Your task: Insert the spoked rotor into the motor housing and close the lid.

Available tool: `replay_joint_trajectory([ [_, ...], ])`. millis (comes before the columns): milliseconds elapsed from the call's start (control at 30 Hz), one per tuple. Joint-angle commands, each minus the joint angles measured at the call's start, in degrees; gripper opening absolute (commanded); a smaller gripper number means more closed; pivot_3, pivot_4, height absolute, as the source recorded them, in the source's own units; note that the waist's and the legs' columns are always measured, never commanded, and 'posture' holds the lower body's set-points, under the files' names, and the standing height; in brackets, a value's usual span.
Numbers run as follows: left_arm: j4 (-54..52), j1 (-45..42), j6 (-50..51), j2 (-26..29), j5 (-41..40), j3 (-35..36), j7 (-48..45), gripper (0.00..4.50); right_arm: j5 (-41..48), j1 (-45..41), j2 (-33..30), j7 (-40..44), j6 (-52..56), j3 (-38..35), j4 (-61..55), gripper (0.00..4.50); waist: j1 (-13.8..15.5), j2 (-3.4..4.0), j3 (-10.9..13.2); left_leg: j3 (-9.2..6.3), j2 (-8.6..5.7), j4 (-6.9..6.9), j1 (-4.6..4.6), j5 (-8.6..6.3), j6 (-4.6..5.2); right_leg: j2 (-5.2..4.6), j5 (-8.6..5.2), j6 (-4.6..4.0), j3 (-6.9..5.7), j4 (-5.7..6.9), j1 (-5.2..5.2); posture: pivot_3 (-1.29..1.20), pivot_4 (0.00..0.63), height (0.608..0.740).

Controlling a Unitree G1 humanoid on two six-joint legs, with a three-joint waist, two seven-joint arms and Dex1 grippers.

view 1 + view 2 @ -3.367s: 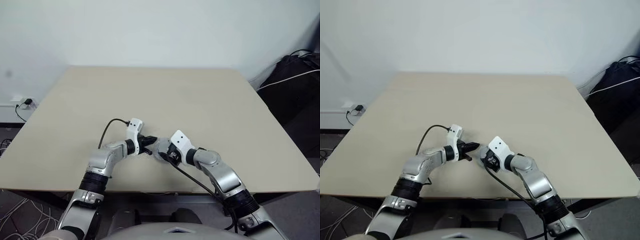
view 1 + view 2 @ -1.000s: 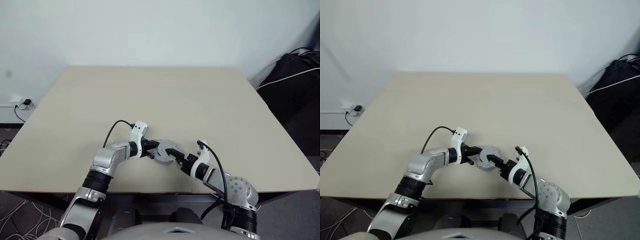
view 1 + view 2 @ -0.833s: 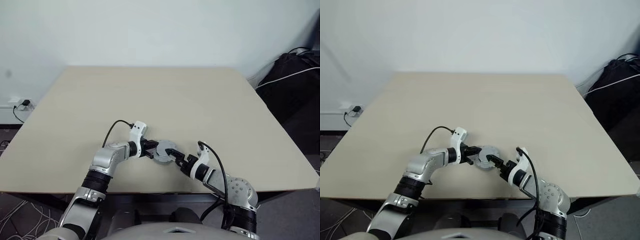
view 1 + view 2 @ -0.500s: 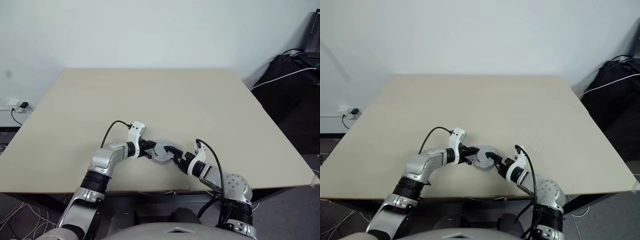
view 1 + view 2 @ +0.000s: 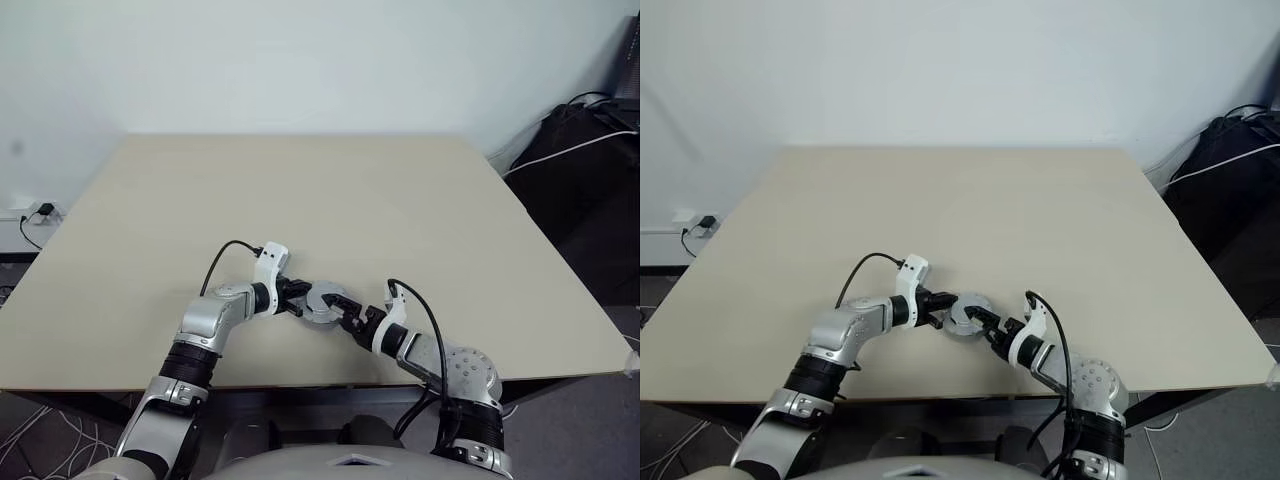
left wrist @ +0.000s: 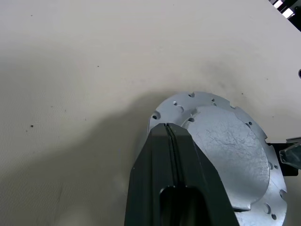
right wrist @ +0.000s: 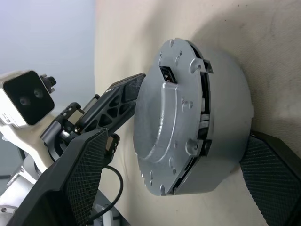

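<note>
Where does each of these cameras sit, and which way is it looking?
Eye views: on the head, facing forward and down over the beige table; both arms show.
Left wrist view: along shut black left fingers onto the round silvery-grey metal lid.
Right wrist view: along the right fingers spread round the lid; the left gripper shows opposite.
All share the lid.

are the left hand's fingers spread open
No: in the left wrist view the left hand's two black fingers are pressed together, resting on the round silvery-grey metal lid.

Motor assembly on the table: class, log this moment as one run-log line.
lid: on motor housing | left gripper: shut, tips at lid | right gripper: open, straddling housing | table: under assembly
</note>
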Motion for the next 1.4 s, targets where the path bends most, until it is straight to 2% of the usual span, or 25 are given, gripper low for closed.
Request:
replay_joint_trajectory([
  [33,-0.7,0.3,0.3,-0.7,0.1,-1.7,-0.6,0.0,1.1,-1.5,3.7,-1.6,-0.8,1.3,0.6,4.49,0.0,-0.01,0.0,0.0,0.0,0.0,0.0,0.0,0.0,0.0,0.0,0.01,0.01,0.0,0.0,0.0,0.0,0.74],
  [100,-0.7,0.3,0.3,-0.8,0.1,-1.7,-0.6,0.0,0.5,-1.1,3.8,-2.7,-1.3,2.2,0.3,4.49,0.1,-0.01,0.0,0.0,0.0,0.0,0.0,0.0,0.01,-0.01,0.01,0.02,0.01,0.0,0.0,0.0,0.0,0.74],
  [133,-0.7,0.3,0.3,-0.8,0.1,-1.7,-0.6,0.0,0.5,-1.1,3.8,-3.0,-1.6,2.3,0.4,4.31,0.0,-0.01,0.0,0.0,0.0,0.0,0.01,0.0,0.0,-0.01,0.01,0.02,0.01,0.0,0.0,0.0,0.0,0.74],
  [233,-0.7,0.3,0.2,-0.9,0.2,-1.7,-0.6,0.0,1.6,-0.5,3.5,-2.9,-1.0,2.8,-0.5,3.63,0.1,0.0,0.0,-0.01,0.0,0.0,0.01,0.0,0.01,-0.02,0.02,0.02,0.0,0.01,-0.01,0.0,0.0,0.74],
  [367,-0.8,0.8,0.0,-1.0,0.3,-1.6,-0.5,0.0,3.7,0.4,3.1,-3.7,0.7,2.9,-3.2,2.34,0.1,0.06,0.0,-0.01,0.0,-0.02,-0.02,0.0,0.0,-0.01,0.01,0.03,0.03,-0.02,-0.04,0.0,0.0,0.74],
  [400,-0.9,0.9,0.0,-1.0,0.4,-1.6,-0.5,0.0,4.1,0.5,3.1,-3.9,0.9,3.0,-3.6,2.27,0.1,0.06,0.0,-0.01,0.0,-0.03,-0.02,0.0,0.0,0.01,0.01,0.02,0.07,-0.03,-0.04,0.0,0.0,0.74],
  [700,-3.6,2.2,-1.4,-0.7,0.2,-0.5,-0.3,0.0,7.0,1.7,3.3,-6.2,2.9,3.1,-6.8,2.21,0.1,0.13,0.1,0.0,0.0,-0.06,-0.05,0.0,0.01,0.01,0.01,0.03,0.07,-0.13,-0.05,0.0,0.0,0.74],
  [933,-18.3,9.0,-7.0,-4.1,-5.4,7.7,4.5,0.0,8.7,2.4,4.0,-8.2,0.2,1.1,-6.8,2.19,0.0,0.2,0.3,-0.01,0.02,-0.18,-0.17,0.0,0.01,0.1,0.03,0.05,0.13,-0.36,-0.1,0.0,0.0,0.74],
  [1100,-31.5,17.9,-2.8,-9.6,-17.3,16.7,10.3,0.0,11.4,3.2,4.2,-9.3,-2.7,0.2,-6.7,2.16,0.2,0.28,0.3,0.0,0.02,-0.19,-0.31,-0.03,0.06,0.14,0.12,0.22,0.16,-0.62,-0.11,0.0,0.0,0.74],
  [1200,-37.3,26.6,3.3,-11.8,-29.1,20.1,11.4,0.0,14.2,3.3,4.7,-9.8,-4.2,-0.3,-7.0,2.16,0.2,0.31,0.4,0.01,-0.01,-0.15,-0.35,-0.06,0.12,0.15,0.14,0.27,0.15,-0.69,-0.09,0.0,0.0,0.74],
  [1400,-36.6,38.4,7.9,-17.8,-44.7,24.5,20.6,0.0,18.7,2.8,4.9,-11.2,-4.9,0.7,-7.5,2.15,0.2,0.19,0.7,0.02,-0.03,0.06,-0.34,-0.14,0.27,0.13,0.18,0.48,0.13,-0.69,-0.02,0.0,0.0,0.74],
])
